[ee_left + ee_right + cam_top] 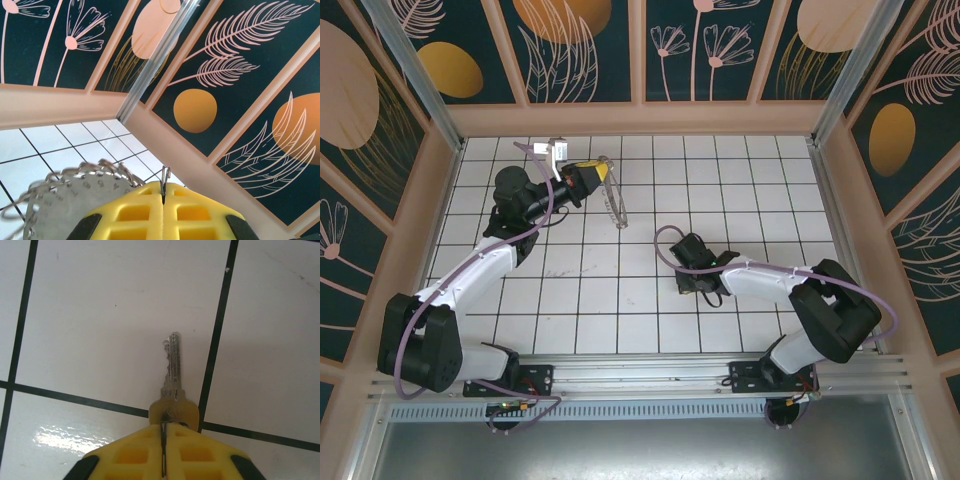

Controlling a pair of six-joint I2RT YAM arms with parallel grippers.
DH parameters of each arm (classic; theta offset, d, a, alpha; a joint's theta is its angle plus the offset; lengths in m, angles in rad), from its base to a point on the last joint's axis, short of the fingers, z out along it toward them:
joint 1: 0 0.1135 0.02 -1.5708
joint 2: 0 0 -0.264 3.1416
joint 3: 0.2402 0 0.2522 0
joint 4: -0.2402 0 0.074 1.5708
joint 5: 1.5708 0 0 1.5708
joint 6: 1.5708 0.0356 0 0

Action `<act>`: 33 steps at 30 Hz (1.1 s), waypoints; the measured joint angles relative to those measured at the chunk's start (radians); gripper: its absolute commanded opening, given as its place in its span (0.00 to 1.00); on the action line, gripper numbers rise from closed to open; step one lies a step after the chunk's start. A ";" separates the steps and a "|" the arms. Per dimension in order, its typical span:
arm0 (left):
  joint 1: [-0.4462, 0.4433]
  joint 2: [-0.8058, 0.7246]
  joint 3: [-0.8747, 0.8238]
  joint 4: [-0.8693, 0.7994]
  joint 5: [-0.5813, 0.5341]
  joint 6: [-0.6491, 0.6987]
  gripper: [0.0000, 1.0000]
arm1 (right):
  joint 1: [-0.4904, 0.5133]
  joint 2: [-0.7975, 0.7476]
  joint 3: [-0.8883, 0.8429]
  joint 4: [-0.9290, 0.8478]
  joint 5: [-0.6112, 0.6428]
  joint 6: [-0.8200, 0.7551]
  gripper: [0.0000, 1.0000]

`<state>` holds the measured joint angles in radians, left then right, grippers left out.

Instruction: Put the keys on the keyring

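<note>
My left gripper (592,180) is raised at the back left of the floor. In the left wrist view its yellow fingers (190,210) are shut on the thin wire of the keyring (164,176), whose silvery dangling pieces and a numbered grey disc (70,200) show at the left. In the top view the keyring (613,200) hangs just right of that gripper. My right gripper (698,288) is low over the middle tiles. In the right wrist view it (164,427) is shut on the yellow head of the key (172,371), whose silvery toothed blade points away over the white tile.
White tiled floor (620,290) with black grid lines, boxed in by tan-framed dark walls (640,50). The right wall and an aluminium corner post (150,65) stand across the floor from the left gripper. A metal rail (650,385) runs along the near edge.
</note>
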<state>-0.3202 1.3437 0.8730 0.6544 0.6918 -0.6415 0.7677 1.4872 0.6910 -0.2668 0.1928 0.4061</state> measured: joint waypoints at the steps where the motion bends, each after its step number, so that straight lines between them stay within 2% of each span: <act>1: 0.000 0.000 0.000 0.000 0.000 0.000 0.00 | 0.000 -0.002 0.000 0.000 0.002 -0.003 0.00; 8: 0.000 0.000 0.000 0.000 0.007 0.000 0.00 | -0.002 -0.044 0.000 -0.006 0.005 -0.004 0.00; 16: 0.000 0.000 0.000 0.000 0.011 0.000 0.00 | -0.074 -0.234 0.002 -0.002 -0.072 -0.004 0.00; 33: -0.002 0.000 0.000 0.000 0.035 0.001 0.00 | -0.292 -0.409 -0.033 0.149 -0.450 0.054 0.00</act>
<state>-0.3218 1.3437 0.8730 0.6544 0.7273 -0.6403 0.4755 1.0779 0.6582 -0.1177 -0.2573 0.4603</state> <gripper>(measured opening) 0.049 0.046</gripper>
